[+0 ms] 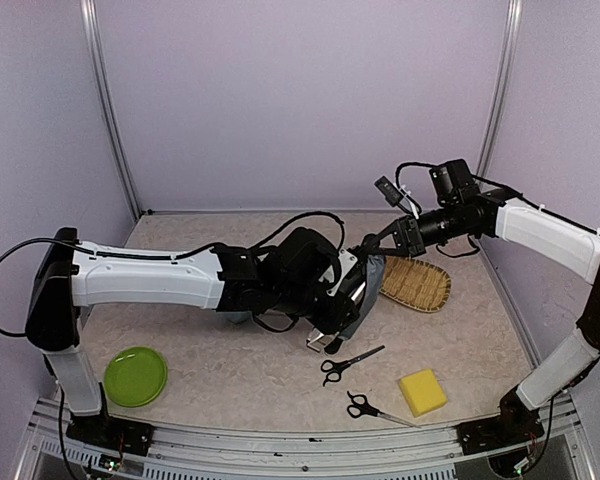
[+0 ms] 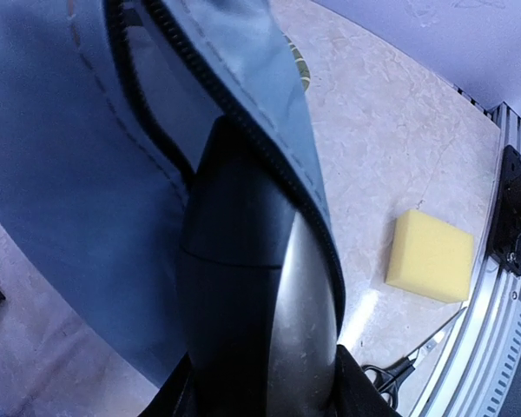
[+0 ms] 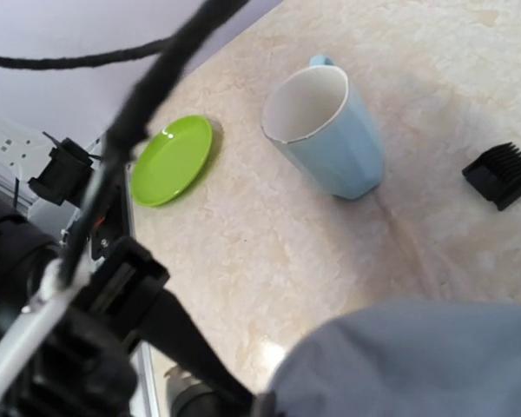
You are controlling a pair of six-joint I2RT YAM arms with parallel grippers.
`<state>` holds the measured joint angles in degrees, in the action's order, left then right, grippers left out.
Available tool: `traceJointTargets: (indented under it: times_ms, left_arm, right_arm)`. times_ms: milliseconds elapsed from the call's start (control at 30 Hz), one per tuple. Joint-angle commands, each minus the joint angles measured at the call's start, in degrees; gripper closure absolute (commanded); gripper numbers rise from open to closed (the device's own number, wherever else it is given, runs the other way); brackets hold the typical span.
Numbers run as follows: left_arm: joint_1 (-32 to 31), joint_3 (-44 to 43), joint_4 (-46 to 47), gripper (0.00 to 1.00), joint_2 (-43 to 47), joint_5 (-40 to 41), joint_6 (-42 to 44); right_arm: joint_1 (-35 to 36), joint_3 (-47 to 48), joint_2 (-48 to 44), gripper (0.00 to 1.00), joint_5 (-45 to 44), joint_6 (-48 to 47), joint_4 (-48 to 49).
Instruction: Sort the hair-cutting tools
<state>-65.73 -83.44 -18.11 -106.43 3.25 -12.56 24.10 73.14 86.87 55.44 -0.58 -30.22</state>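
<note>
My left gripper [image 1: 332, 305] is shut on the black-and-silver clipper [image 2: 252, 287], whose front end sits in the open zipped mouth of a grey-blue pouch [image 2: 87, 174]. My right gripper [image 1: 377, 247] is shut on the pouch's upper edge [image 3: 417, 360] and holds it up off the table. Two black-handled scissors lie on the table, one [image 1: 350, 362] just in front of the pouch and one [image 1: 373, 408] near the front edge. The nearer one also shows in the left wrist view [image 2: 408, 365]. The tiny black block [image 3: 501, 174] lies on the table beside the light-blue cup [image 3: 326, 130].
A yellow sponge [image 1: 422, 391] lies at the front right, next to the scissors. A wicker tray [image 1: 417, 283] sits behind the pouch on the right. A green plate [image 1: 135, 376] lies at the front left. The left arm spans the middle of the table.
</note>
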Motion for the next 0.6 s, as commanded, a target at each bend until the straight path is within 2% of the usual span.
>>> traceJointTargets:
  times_ms: [0, 267, 433, 567]
  left_arm:
    - [0.14, -0.44, 2.47, 1.0, 2.57, 0.58, -0.37]
    - [2.03, -3.18, 11.39, 1.0, -1.86, 1.03, -3.47]
    - [1.93, -6.86, 14.17, 1.0, -4.72, 1.39, -3.73]
    - [1.95, -5.55, 16.42, 1.0, -4.82, 3.49, -3.45]
  right_arm:
    - [0.18, -0.8, -1.55, 1.0, 1.56, 0.17, 1.65]
    - [0.16, -2.61, -1.77, 1.0, 6.08, 1.64, 2.86]
    - [0.16, -2.4, -1.45, 1.0, 5.37, 1.05, 1.69]
    - [0.12, -2.03, -1.44, 1.0, 5.12, 0.79, 1.08]
